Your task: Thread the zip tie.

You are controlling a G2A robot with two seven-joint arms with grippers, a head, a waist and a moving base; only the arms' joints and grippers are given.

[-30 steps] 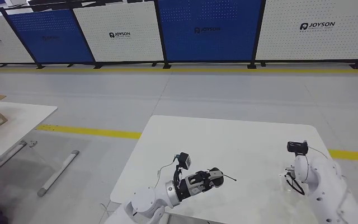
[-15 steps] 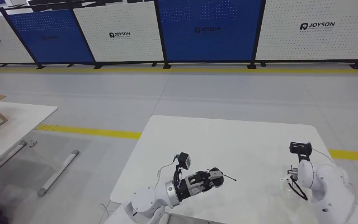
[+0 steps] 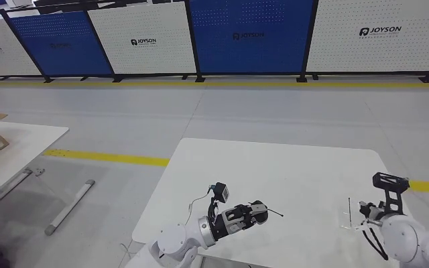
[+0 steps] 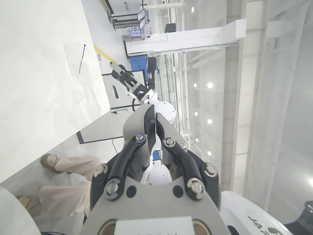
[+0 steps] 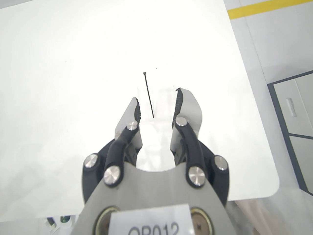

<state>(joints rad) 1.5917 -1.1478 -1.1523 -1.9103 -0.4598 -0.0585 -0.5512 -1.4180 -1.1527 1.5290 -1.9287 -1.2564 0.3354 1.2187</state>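
Zip tie (image 5: pixel 148 94) lies flat on the table (image 5: pixel 73 37), right side, with the right gripper (image 5: pixel 157 94) partly open just beside it. Left gripper (image 4: pixel 155 113) is pinched shut at near left.

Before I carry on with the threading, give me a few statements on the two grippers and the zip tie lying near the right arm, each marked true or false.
1. The right gripper is open. True.
2. The right gripper has the zip tie clamped between its fingers. False: the zip tie lies loose on the table, and the gripper is apart from it.
3. The left gripper is spread wide open. False: its fingers are pressed together.
4. The zip tie on the table lies straight, not closed into a loop. True.
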